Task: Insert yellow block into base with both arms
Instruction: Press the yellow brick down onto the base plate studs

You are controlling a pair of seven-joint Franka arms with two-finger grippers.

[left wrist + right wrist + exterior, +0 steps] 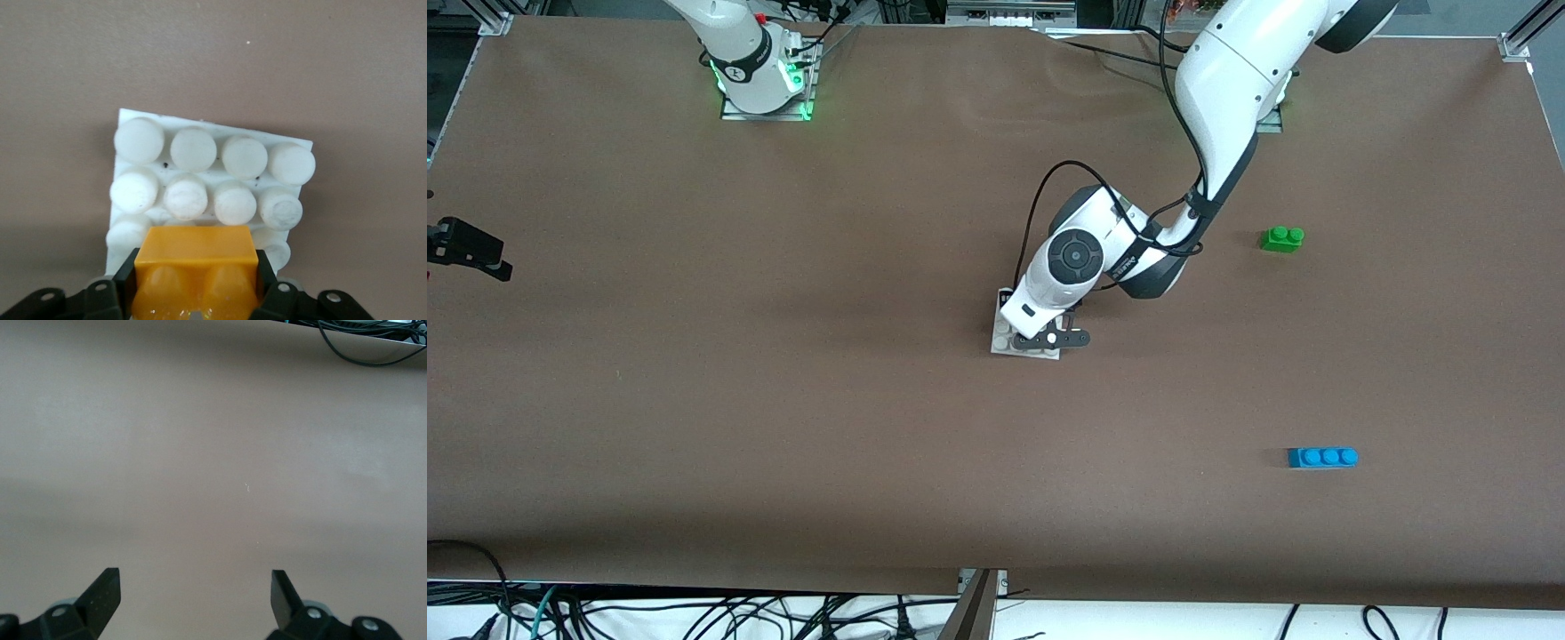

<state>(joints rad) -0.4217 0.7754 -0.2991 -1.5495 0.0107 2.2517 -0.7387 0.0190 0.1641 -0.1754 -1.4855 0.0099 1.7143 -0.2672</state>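
Yellow block [195,267] pinched in left gripper [197,303] over base [212,183] studs, likely for pressing in; right gripper [195,597] spread, waiting.

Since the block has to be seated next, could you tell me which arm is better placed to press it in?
The left. The left gripper is shut on the yellow block, right over the base. The right gripper is open over bare table at the right arm's end.

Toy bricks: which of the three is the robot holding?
The small yellow-orange plastic brick, clamped in the left tool over the white studded plate; green and blue lie untouched.
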